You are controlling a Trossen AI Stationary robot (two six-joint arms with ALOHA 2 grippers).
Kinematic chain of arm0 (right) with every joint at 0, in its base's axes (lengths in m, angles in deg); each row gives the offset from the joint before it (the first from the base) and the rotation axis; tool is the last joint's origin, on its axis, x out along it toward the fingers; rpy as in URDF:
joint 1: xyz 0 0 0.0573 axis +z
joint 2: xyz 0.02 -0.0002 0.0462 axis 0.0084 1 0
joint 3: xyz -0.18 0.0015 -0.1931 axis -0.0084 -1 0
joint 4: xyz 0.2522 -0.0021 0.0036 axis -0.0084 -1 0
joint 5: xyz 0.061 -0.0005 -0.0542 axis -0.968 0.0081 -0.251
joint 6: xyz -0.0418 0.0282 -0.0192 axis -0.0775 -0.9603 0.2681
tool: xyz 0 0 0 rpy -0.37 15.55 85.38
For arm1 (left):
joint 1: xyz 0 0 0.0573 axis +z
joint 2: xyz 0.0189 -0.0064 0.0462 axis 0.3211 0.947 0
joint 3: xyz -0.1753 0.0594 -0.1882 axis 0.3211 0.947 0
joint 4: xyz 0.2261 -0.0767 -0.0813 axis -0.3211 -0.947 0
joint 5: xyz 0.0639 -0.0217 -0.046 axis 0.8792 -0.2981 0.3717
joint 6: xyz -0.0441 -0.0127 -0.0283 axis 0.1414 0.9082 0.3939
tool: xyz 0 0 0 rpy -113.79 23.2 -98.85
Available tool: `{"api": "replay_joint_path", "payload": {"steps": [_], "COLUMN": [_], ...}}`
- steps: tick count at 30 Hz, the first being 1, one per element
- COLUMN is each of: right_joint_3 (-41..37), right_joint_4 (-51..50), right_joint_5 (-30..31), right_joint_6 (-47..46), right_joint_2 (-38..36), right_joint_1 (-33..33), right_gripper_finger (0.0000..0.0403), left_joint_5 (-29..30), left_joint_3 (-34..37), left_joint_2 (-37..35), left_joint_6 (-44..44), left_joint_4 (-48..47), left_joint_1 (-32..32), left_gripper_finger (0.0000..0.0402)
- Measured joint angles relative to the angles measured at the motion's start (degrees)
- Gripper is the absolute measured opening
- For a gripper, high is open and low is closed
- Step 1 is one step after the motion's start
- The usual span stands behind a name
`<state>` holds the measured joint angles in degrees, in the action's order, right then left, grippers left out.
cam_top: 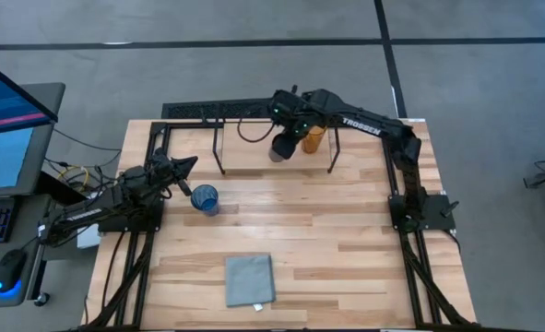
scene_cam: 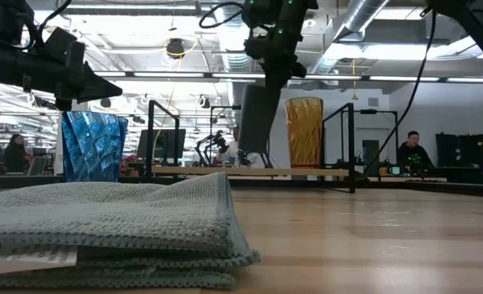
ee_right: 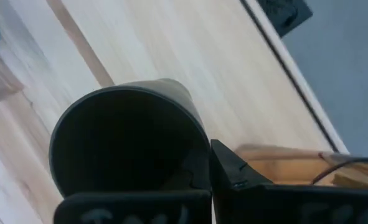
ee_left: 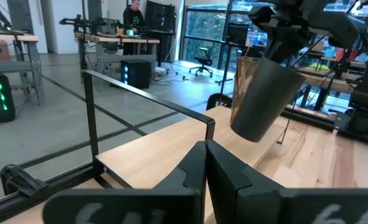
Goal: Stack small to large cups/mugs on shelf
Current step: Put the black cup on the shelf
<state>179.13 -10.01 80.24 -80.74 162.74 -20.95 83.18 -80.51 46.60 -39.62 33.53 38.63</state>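
Observation:
My right gripper [cam_top: 289, 132] is shut on the black cup [cam_top: 282, 147] and holds it over the shelf [cam_top: 254, 140], just left of the amber cup [cam_top: 314, 138]. The amber cup stands upright on its base on the shelf board [scene_cam: 225, 172]. The blue cup [cam_top: 205, 199] stands upright on the table, in front of the shelf's left end. My left gripper [cam_top: 189, 166] is shut and empty, just left of and above the blue cup [scene_cam: 94, 147], pointing toward the shelf. My right gripper holds the black cup by its rim [ee_right: 199, 146] on the side nearest the wrist. One finger [ee_right: 233, 171] is outside the wall and the other seems to be inside the mouth. The fingers come from above. The cup [scene_cam: 257, 118] hangs tilted, mouth up, clear of the shelf board.
A folded grey-blue cloth [cam_top: 250, 279] lies near the table's front edge, at the middle. The shelf's thin black legs [cam_top: 221, 152] stand on the table's far part. Bare wood lies between the shelf and the cloth. People sit in the room beyond [scene_cam: 411, 147].

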Motion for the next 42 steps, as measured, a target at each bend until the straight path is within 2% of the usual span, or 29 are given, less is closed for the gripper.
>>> {"api": "replay_joint_path", "payload": {"steps": [12, 16, 42], "right_joint_3": [0.0, 0.0, -3.3], "right_joint_4": [3.2, 2.9, 6.3], "right_joint_5": [1.6, 4.1, 4.4], "right_joint_6": [1.6, 1.6, 1.5], "right_joint_2": [0.0, 0.0, -0.2], "right_joint_1": [1.0, 1.2, -0.4], "right_gripper_finger": [0.0007, 0.0007, 0.0008], "left_joint_5": [0.0, 0.0, 0.0], "left_joint_3": [0.0, 0.0, 0.0], "left_joint_2": [0.0, 0.0, 0.0], "left_joint_6": [0.0, -0.1, -0.1], "left_joint_4": [0.0, 0.0, 0.0], "left_joint_1": [0.0, 0.0, 0.0], "left_gripper_finger": [0.0, 0.0, 0.0]}}
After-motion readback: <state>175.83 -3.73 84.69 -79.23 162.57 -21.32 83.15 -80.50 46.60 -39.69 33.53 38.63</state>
